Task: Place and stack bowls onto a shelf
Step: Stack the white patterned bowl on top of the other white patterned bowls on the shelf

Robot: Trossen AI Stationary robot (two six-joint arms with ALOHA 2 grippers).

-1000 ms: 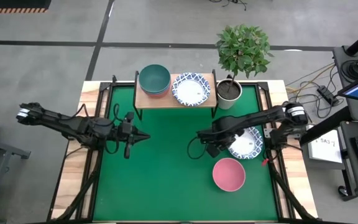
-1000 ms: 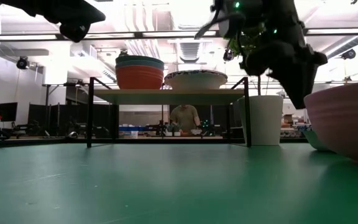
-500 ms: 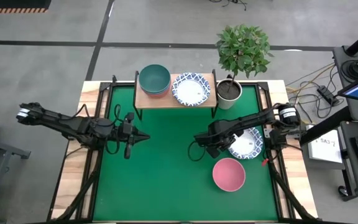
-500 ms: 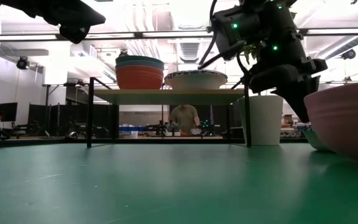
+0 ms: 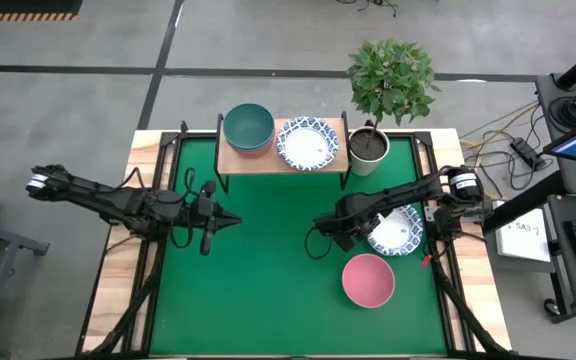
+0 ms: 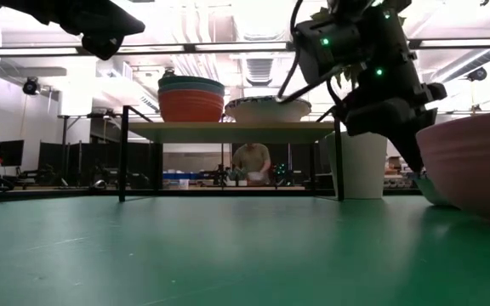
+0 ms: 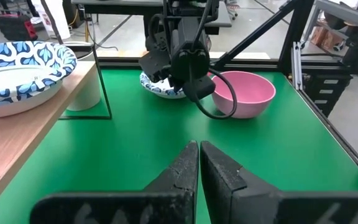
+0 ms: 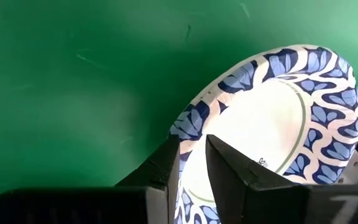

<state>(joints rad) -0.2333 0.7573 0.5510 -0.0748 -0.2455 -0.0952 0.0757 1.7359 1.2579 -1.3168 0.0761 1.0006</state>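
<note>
On the shelf (image 5: 278, 166) a stack of bowls with a dark teal one on top (image 5: 248, 127) stands on its left half. A white bowl with a blue patterned rim (image 5: 308, 143) stands on its right half. Another patterned bowl (image 5: 402, 228) rests on the green table at the right, and a pink bowl (image 5: 368, 280) stands nearer. My right gripper (image 8: 191, 140) points steeply down at the table bowl's left rim, one finger on either side of it. My left gripper (image 5: 230, 219) hangs shut over the table's left middle, holding nothing. My right gripper comes from above, pointing steeply down. One finger (image 8: 229, 171) stands inside the patterned bowl and the other (image 8: 165, 163) outside its rim (image 8: 188, 118). I cannot tell whether either finger touches the rim. The bowl sits flat on the table.
A white plant pot (image 5: 367, 150) with a leafy plant stands just right of the shelf. The pink bowl stands close to my right gripper on its near side. Bare green table (image 5: 258, 290) lies in the middle and at the near left.
My right gripper has lowered the patterned bowl to the table and tipped more steeply downward, its fingers still on either side of the bowl's rim. The bowl has moved down with my right gripper.
</note>
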